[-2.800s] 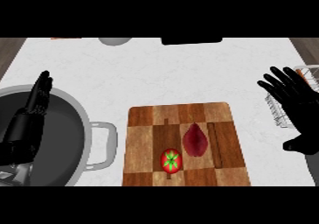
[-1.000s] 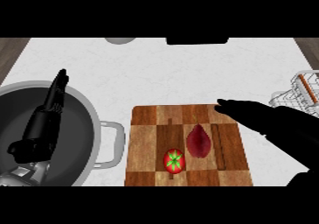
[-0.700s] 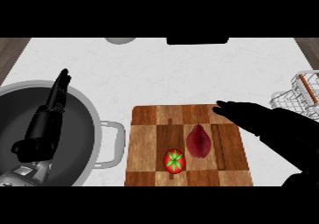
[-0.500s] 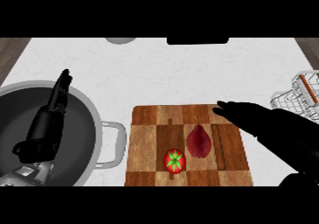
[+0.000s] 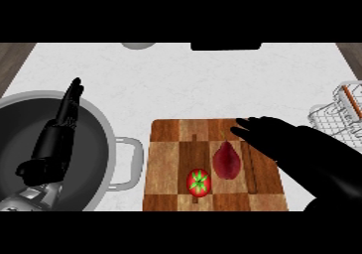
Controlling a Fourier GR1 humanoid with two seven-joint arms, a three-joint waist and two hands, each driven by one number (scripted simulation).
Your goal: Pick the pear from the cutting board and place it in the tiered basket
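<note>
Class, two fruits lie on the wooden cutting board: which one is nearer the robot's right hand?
The dark red, elongated pear; the round red green-topped tomato lies farther from the right hand.

The tiered basket (image 5: 334, 112) runs off the right edge, and the right hand (image 5: 287, 143) covers the right side of the cutting board (image 5: 169, 151).

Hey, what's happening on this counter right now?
The robot's right hand is open above the upper right part of the cutting board, its fingers just beyond the dark red pear. The pear lies on the board, not yet held, beside a red and green fruit. The wire basket stands at the right edge. The left hand rests open over the grey pot.
</note>
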